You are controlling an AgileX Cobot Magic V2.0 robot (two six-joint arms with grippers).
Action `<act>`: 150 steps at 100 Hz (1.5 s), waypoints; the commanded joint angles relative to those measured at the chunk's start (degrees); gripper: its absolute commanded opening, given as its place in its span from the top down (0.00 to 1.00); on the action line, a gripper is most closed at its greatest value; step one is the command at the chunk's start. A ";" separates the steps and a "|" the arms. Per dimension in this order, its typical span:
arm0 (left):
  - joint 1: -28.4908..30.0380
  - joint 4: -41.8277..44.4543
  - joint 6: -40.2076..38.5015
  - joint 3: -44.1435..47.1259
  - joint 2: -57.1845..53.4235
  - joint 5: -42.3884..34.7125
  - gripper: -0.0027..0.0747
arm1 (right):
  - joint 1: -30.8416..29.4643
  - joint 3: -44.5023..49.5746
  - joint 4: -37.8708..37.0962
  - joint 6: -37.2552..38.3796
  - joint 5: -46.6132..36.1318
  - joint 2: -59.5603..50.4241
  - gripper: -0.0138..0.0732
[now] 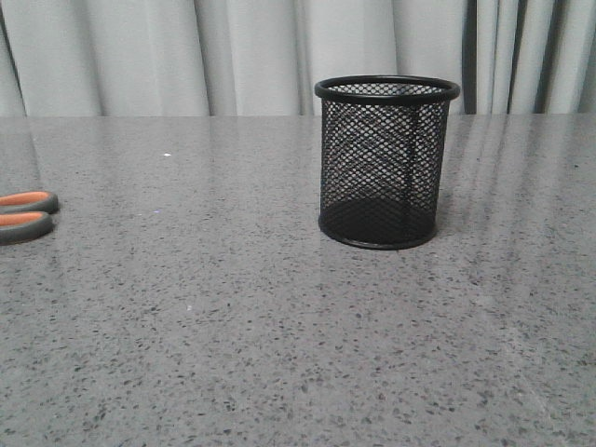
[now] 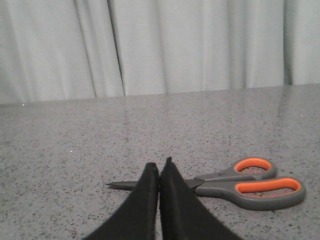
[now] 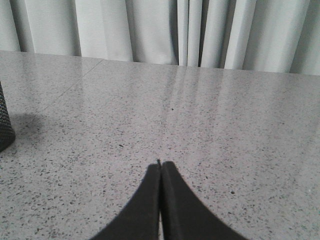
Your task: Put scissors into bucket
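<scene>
our left tool (image 2: 160,167) has its fingers pressed together, tips meeting with nothing between them, and it holds nothing. just past those tips the scissors (image 2: 235,182) lie flat on the table (image 2: 75,140), blades closed; the tool hides the middle of the blades, so we cannot tell whether it touches them or sits just above. our right tool (image 3: 160,167) is likewise drawn together and empty, over bare table, with only a dark sliver of the bucket (image 3: 4,122) at the edge of its view.

further out, the front view shows the bucket (image 1: 386,163) standing upright near the middle of the table, its mouth open upward. only the orange-lined handles of the scissors (image 1: 26,214) reach into that view at the far left, well apart from the bucket.

we judge the task is at its first step: the scissors are not yet picked up. the next move, as we see it, calls for the left tool to spread its fingers, settle around the scissors near the pivot or handles, and pinch. a flat thing on a hard table may slide rather than lift.
</scene>
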 commanded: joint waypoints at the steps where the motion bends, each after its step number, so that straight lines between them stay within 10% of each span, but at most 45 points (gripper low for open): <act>1: -0.38 -0.36 -0.67 1.55 -1.43 -4.60 0.99 | -0.21 0.96 -0.31 -0.11 -4.14 -1.45 0.92; 150: -0.38 -4.24 -0.67 1.55 -1.43 -4.60 0.99 | -0.21 0.96 2.26 -0.11 -6.87 -1.45 0.92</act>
